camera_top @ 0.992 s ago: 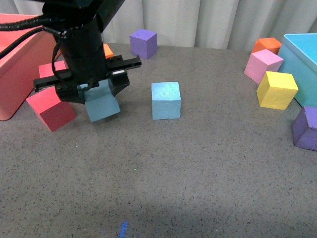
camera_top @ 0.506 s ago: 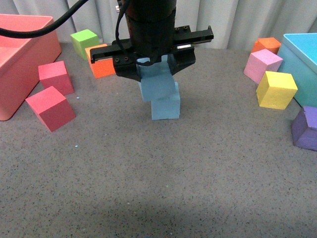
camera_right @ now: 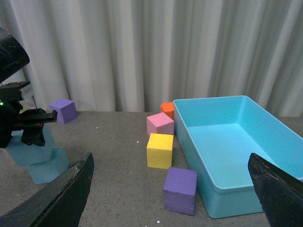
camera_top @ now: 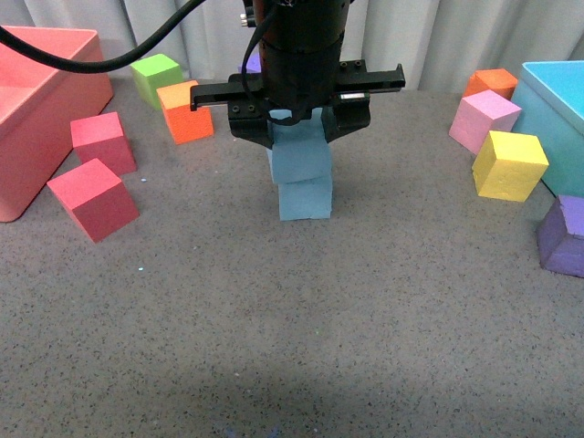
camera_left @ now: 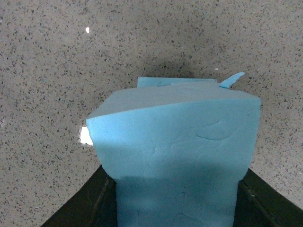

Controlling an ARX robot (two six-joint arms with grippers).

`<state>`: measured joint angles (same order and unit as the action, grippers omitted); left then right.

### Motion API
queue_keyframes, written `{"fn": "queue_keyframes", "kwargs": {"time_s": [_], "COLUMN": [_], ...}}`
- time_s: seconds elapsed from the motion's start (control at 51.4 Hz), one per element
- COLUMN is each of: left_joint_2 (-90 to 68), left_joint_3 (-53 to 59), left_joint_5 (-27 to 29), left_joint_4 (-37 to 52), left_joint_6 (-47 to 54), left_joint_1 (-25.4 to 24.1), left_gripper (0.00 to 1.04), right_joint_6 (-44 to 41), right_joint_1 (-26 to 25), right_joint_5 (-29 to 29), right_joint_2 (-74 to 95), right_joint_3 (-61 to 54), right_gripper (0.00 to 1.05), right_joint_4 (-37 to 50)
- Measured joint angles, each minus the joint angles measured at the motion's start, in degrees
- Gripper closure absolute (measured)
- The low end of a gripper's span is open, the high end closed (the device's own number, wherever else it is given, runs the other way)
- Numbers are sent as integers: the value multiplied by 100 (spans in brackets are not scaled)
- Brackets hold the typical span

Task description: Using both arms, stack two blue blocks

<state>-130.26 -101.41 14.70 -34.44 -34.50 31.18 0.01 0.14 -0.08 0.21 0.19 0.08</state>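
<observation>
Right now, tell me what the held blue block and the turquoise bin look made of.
The held blue block looks like foam: matte, slightly grainy faces with shallow creases and no shine. The turquoise bin is probably moulded plastic: smooth, even walls with a soft sheen and a rounded rim.

light: even, bright | shadows: soft | focus: sharp | glare: none

On my left wrist feed the upper block (camera_left: 180, 151) covers all but a sliver of the lower block (camera_left: 175, 81). In front, the left gripper (camera_top: 304, 126) hides the upper block's top; the pink bin (camera_top: 36, 119), turquoise bin (camera_top: 552, 105) and a purple cube (camera_top: 566, 239) run off the edges.
</observation>
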Motion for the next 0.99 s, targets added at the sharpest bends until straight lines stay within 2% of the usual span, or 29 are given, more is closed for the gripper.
{"fn": "queue_keyframes", "kwargs": {"time_s": [0.584,0.856,0.914,0.953,0.992], "left_joint_2": [-295,-225,-107,-24,98], "left_joint_3": [-352,-262,-164,-90,26], "left_joint_5": [81,155,109,35,11], "left_joint_4": [-39,188,214,251,323], "left_joint_6": [426,544,540,546,544], "left_joint_1": [48,48,48,48,48], "left_gripper": [57,20,9,5,6], "right_joint_6": [0,0,0,0,0], "right_joint_1": [0,0,0,0,0], "right_joint_5": [2,0,0,0,2], "right_joint_2": [0,0,0,0,0], "right_joint_3": [0,0,0,0,0], "right_gripper": [10,10,10,10,10], "right_joint_4": [0,0,0,0,0]}}
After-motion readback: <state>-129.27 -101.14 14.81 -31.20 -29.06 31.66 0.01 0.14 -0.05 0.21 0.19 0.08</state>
